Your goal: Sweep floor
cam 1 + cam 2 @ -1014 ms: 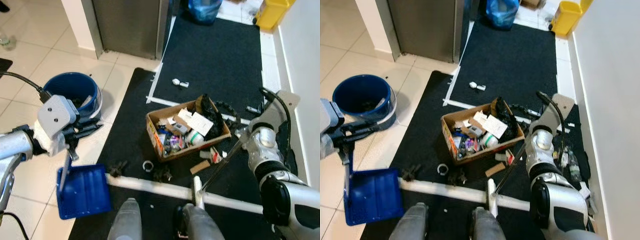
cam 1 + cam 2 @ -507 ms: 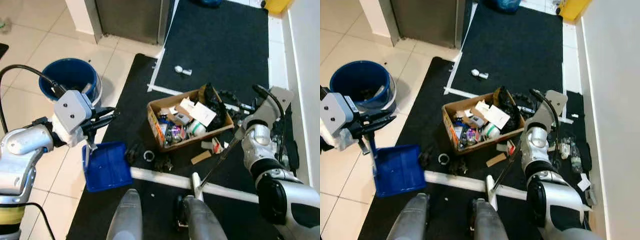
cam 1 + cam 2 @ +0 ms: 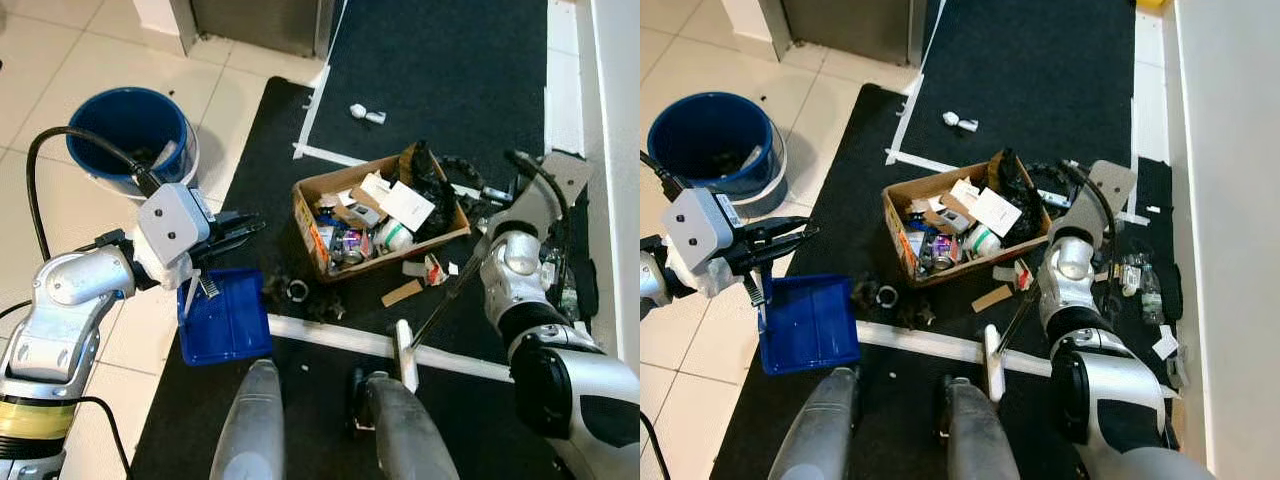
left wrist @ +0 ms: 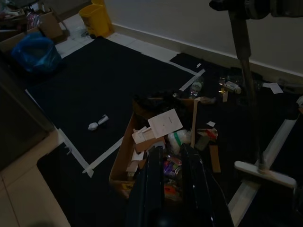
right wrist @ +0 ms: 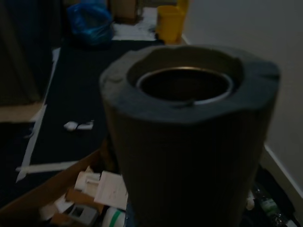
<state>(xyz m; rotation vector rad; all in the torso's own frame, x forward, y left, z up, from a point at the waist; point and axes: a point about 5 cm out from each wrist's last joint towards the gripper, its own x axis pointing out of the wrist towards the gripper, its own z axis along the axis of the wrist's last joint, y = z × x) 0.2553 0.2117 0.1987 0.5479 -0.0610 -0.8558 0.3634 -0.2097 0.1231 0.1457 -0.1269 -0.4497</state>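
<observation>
My left gripper (image 3: 250,226) is shut on the handle of a blue dustpan (image 3: 226,320), which lies mostly on the left edge of the black mat (image 3: 440,70). Dark scraps and a small ring (image 3: 296,291) lie just right of the pan. Nearer to me, the broom's long white head (image 3: 340,338) lies across the mat in front of my legs. Its thin handle (image 3: 440,308) slants up to my right gripper (image 3: 481,263), which is shut on it. The handle's foam end (image 5: 189,137) looms in the right wrist view.
An open cardboard box (image 3: 303,229) full of rubbish stands mid-mat, with a brown card scrap (image 3: 401,294) and wrappers in front. A blue bucket (image 3: 128,140) sits on the tiles at the left. White wall runs along the right; small litter lies by it.
The left arm has carried the dustpan rightward from the tiles to the mat's edge, close to the scraps. The camera has shifted; the broom stays much where it was.
</observation>
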